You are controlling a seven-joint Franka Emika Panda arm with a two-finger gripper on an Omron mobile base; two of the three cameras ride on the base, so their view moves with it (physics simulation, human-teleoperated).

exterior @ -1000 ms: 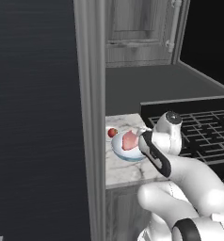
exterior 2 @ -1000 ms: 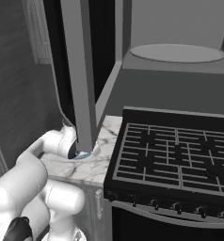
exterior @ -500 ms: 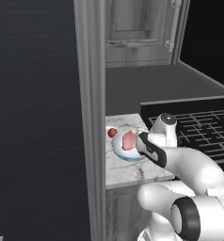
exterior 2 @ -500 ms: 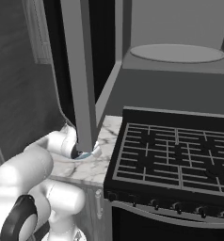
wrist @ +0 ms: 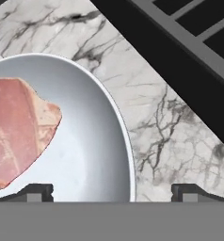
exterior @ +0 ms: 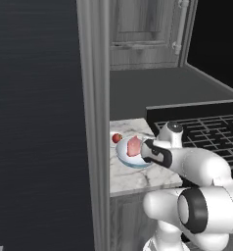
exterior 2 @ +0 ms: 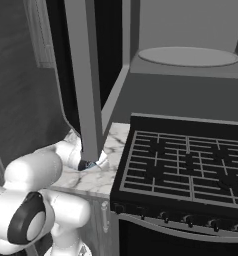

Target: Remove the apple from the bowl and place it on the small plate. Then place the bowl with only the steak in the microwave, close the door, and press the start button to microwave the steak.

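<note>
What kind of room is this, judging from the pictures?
Most likely a kitchen: a gas stove with black grates, a marble counter beside it, and a bowl holding a raw steak.

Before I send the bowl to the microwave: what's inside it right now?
The bowl holds the steak, lying toward one side. The apple sits outside, behind the bowl. In the hand view the bowl's far left runs out of frame, so that part is unchecked there.

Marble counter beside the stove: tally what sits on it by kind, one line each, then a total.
Small round red apple: 1
Wide round white bowl with bluish outside: 1
Pink-red raw steak slab, lying in the bowl: 1
Total: 3
</note>
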